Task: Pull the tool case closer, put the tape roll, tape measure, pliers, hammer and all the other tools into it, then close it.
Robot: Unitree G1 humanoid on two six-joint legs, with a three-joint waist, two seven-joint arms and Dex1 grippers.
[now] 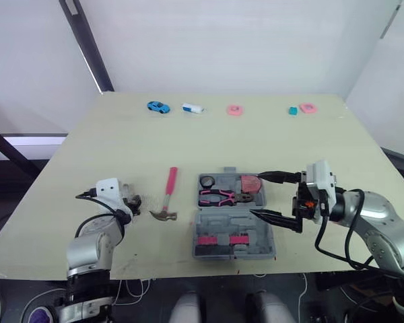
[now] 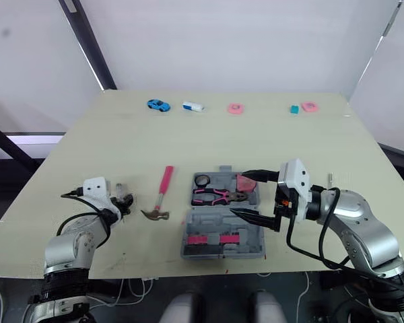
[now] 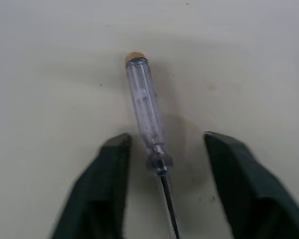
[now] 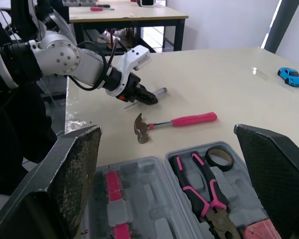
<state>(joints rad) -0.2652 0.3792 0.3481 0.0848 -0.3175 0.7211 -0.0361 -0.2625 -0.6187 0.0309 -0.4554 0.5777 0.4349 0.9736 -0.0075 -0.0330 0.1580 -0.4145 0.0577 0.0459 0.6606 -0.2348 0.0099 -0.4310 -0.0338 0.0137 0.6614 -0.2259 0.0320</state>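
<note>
Looking across the table [image 1: 121, 148], you are seeing the tool case [image 1: 236, 225] lying open, close to the front edge, with only a thin strip of tabletop showing between its near half and that edge. A wide bare stretch is lying between the case and the row of small objects [image 1: 235, 110] along the far edge, and the table's right side is also lying bare. The hammer [image 1: 168, 192] is lying just left of the case, its pink handle pointing toward the far edge and its head toward the front. The pliers [image 1: 219, 197] and the tape roll [image 1: 207, 180] are sitting in the far half of the case. A pink item [image 1: 251, 183] is sitting beside them, partly covered by a finger, so you cannot be sure what it is. Your right hand [image 1: 256, 195] is hovering over the case's right side with its fingers spread wide, grasping nothing. Your left hand [image 3: 167, 144] is sitting near the front-left corner, left of the hammer, released, with one finger on each side of a clear-handled screwdriver [image 3: 145, 112]. The screwdriver's shaft is running out of the left wrist view, so its tip is cut off.
</note>
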